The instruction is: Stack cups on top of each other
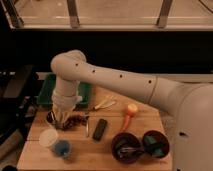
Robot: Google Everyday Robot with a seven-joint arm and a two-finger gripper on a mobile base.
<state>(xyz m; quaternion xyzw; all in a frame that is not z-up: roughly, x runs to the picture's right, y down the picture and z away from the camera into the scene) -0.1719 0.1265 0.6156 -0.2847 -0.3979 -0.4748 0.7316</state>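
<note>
Wooden counter, arm reaching in from the right and bending down near the far-left corner. Gripper hangs well above the left part of the counter, just in front of the green tray. It is together; whether clamped on anything thin: cannot tell.

Dark cup sits right at the gripper's left side; contact unclear. Whitish cup stands nearer the front-left corner, upright. Blue cup is just beside it, toward the front edge. No cup is stacked on another.

Brown cluster lies just right of the gripper. Black oblong object mid-counter. Yellowish item near the back edge. Orange object to its right. Two dark bowls side by side at the front-right corner.
</note>
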